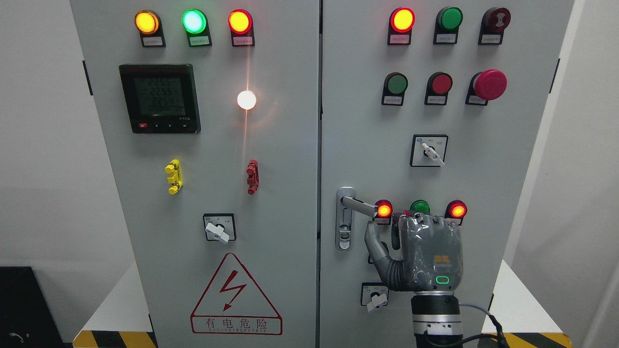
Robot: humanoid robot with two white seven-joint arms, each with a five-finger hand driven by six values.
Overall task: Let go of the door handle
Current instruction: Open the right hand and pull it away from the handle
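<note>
Our right hand [416,251] is closed, with curled fingers, at the tip of the silver metal lever door handle [358,205], which juts rightward from the tall grey electrical cabinet's right door [508,193].

We see plain white walls [38,145] on both sides, evenly lit — a black box [24,304] sits low at left, and yellow-and-black hazard striping [116,338] marks the white platform edge [116,309] below.
</note>
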